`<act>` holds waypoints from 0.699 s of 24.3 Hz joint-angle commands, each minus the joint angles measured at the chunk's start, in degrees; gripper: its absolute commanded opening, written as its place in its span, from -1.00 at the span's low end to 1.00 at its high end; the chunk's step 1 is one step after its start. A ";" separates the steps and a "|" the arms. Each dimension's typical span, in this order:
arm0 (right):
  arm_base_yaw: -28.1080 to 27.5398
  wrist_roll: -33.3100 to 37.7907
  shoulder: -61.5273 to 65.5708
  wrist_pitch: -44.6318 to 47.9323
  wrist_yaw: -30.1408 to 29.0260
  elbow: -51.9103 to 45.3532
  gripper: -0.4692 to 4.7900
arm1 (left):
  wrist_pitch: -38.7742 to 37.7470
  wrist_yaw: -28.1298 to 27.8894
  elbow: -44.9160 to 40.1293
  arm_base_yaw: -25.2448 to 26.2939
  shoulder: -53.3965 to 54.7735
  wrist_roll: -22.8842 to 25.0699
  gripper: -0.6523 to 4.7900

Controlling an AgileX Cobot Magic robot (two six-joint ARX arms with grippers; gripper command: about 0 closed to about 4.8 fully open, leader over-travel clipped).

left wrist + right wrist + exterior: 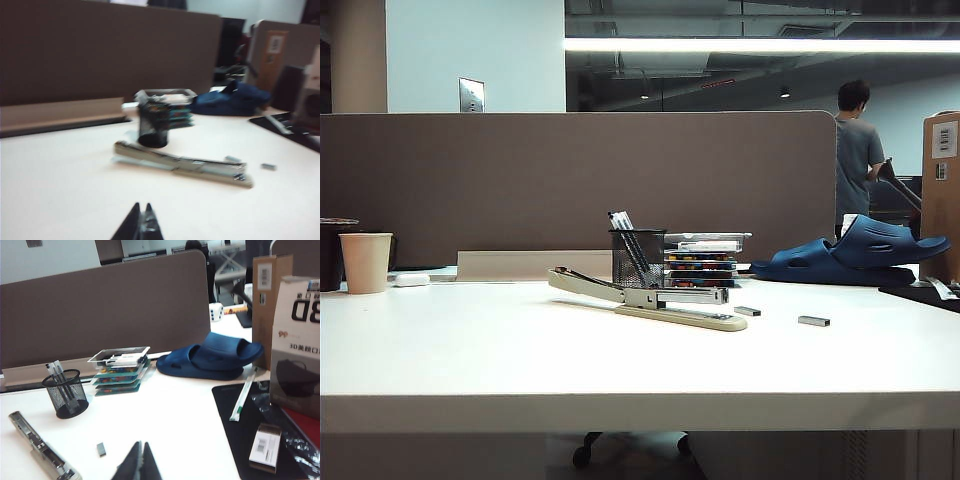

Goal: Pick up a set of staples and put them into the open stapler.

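Two staple bars are lying on the white table [470, 350] to the right of the stapler [650, 297], which is sitting near the table's middle with its upper arm hinged up toward the left, leaving the silver magazine exposed. One set of staples [747, 311] is resting just beside the stapler's right end, close to it but apart; whether it is touching the base cannot be told. A second staple bar [814, 321] is lying further right and slightly nearer, well clear of the stapler. Just behind the stapler, a black mesh pen cup [637, 257] is standing upright holding pens, and a stack of clear boxes [702, 260] is sitting just to its right. Further right, a pair of blue slippers [855, 252] is resting at the far side of the table. At the far left, a paper cup [366, 262] is standing upright. Neither arm is showing in the exterior view. Only in its own wrist view is the left gripper [141, 220] appearing, its fingertips pressed together and holding nothing, hovering on the near side of the stapler [182, 163]. Likewise the right gripper [139, 460] is appearing with its fingertips meeting at a point, empty, with one staple bar [101, 449] lying on the table near it.
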 commanded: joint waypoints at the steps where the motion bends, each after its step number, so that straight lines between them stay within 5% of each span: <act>1: 0.04 0.68 -0.22 -3.04 0.17 2.82 -0.86 | -0.81 3.82 2.29 0.00 0.02 -1.18 -0.78; 17: 0.09 0.66 15.39 -13.88 -0.07 20.76 -0.86 | -18.18 8.94 15.37 0.02 3.50 -1.03 -0.78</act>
